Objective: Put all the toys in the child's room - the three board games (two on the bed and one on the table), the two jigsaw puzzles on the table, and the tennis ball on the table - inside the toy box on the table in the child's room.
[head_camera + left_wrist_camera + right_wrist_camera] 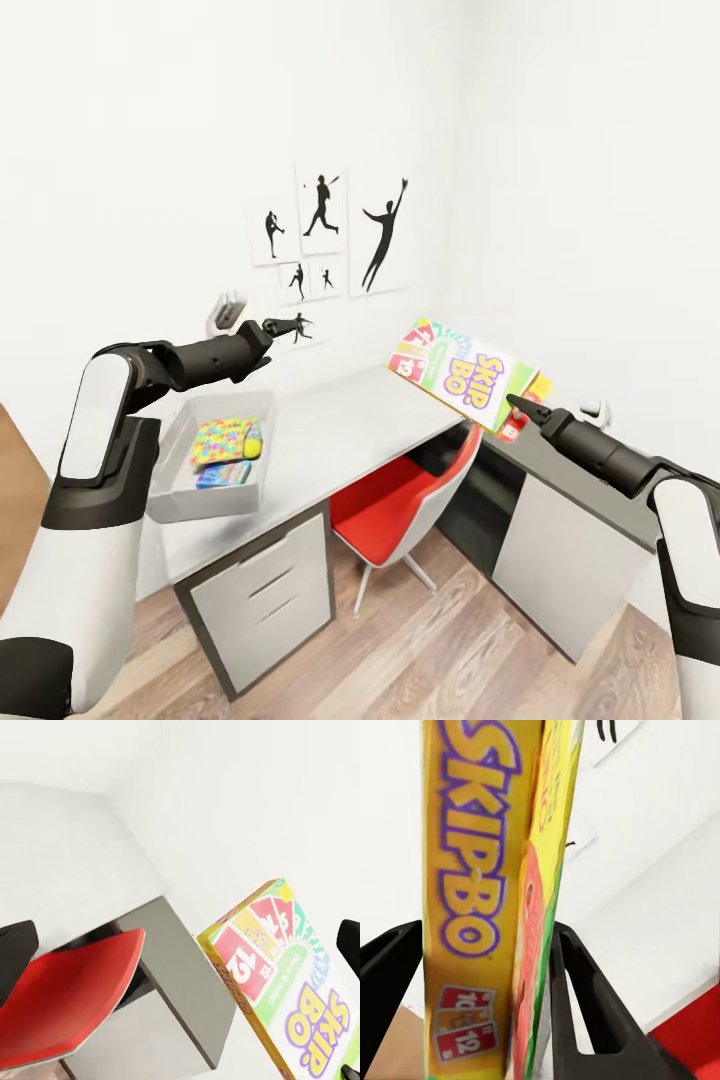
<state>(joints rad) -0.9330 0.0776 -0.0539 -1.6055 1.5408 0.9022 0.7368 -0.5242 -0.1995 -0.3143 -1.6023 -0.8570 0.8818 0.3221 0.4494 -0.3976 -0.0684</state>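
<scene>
Right arm holds a board game (462, 374) in the air over the table (340, 435).
Right fingers (585, 997) clamp the box's edge; the left ones are open and empty. The toy box (215, 500) on the table holds a puzzle (224, 439).

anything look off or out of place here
Only the Skip-Bo board game, held tilted in mid-air above the table by the right gripper, not yet in the toy box. Nothing looks spilled or damaged.
</scene>
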